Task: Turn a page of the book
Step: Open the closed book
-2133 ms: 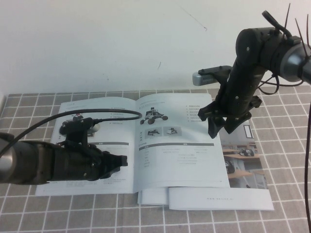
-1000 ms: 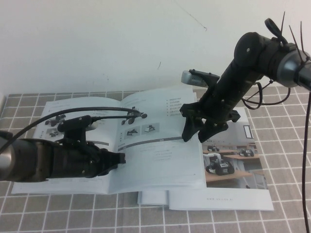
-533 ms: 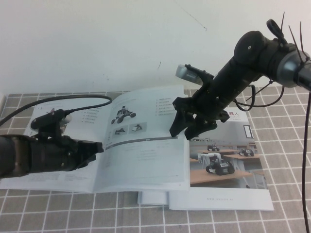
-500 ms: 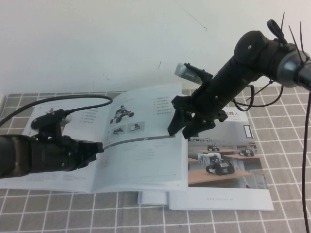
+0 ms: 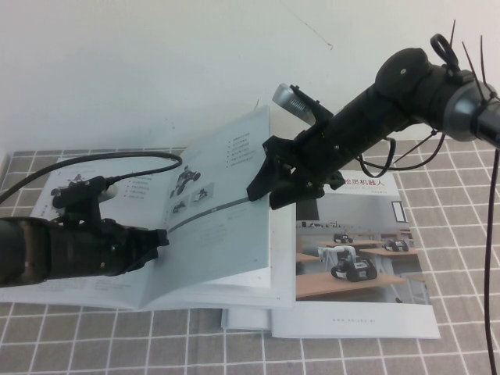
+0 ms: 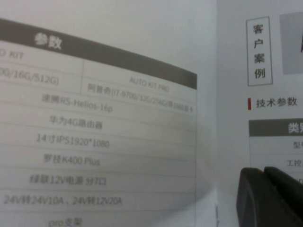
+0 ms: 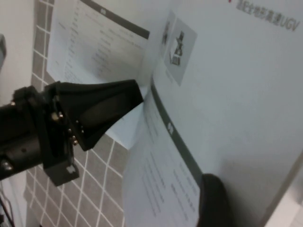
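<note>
A: We log a grey grid-pattern mat (image 5: 461, 258) under a white wall. The book (image 5: 86, 291) lies open at 8 o'clock of the mat, partly over a second booklet with a Chinese title (image 5: 367, 234).

B: Where is the page (image 5: 223, 211)?

A: We see it lifted steeply off the stack, its free edge up near 12 o'clock. The right gripper (image 5: 269, 183) reaches in from 2 o'clock and meets that edge; its fingers look pinched on the leaf, which we judge is why the leaf stands up at all.

B: And the left gripper (image 5: 156, 238)?

A: It lies low from 9 o'clock, fingers closed with nothing between them, tip beside the page's lower half. We judge it braces the left-hand leaves so the spine holds while the page swings over. The turn looks about half done.
</note>
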